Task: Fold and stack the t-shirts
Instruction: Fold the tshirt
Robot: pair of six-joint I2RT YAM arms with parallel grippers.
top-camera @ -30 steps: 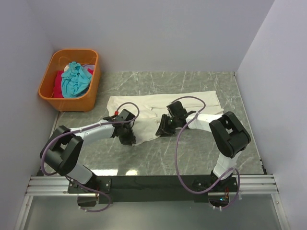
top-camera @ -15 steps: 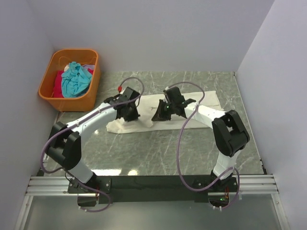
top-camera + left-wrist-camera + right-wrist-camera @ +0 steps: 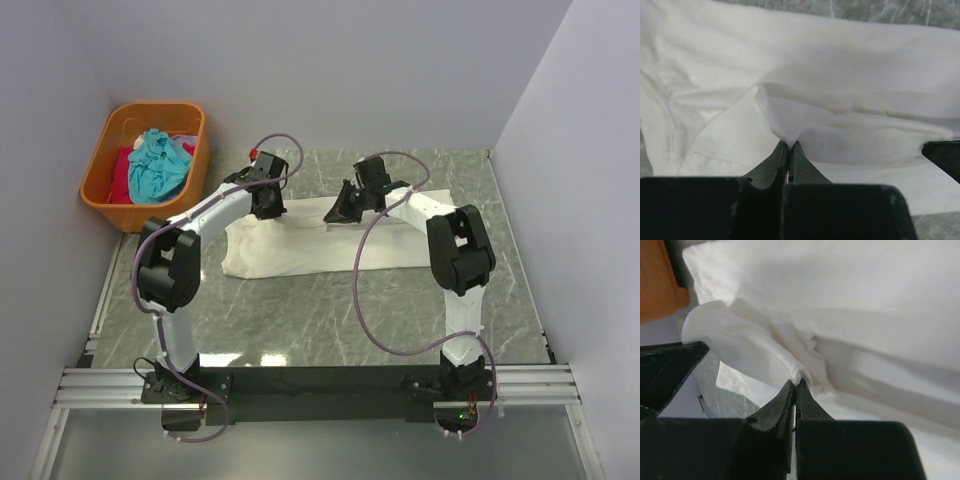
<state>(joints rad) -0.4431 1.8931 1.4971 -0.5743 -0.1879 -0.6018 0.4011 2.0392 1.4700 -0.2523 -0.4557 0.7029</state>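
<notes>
Cream t-shirt (image 3: 300,250) pinched by left pincer (image 3: 789,144) and right pincer (image 3: 796,382).

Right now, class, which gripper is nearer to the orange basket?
Left. The left gripper pinches the cream t-shirt a little to the right of the orange basket; the right gripper pinches it farther right, near the shirt's middle.

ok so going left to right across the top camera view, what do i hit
orange basket → left gripper, jaws shut on a pinch of cloth → right gripper, jaws shut on cloth as well. The cream t-shirt stretches under both grippers, so it has no single place in the order.
</notes>
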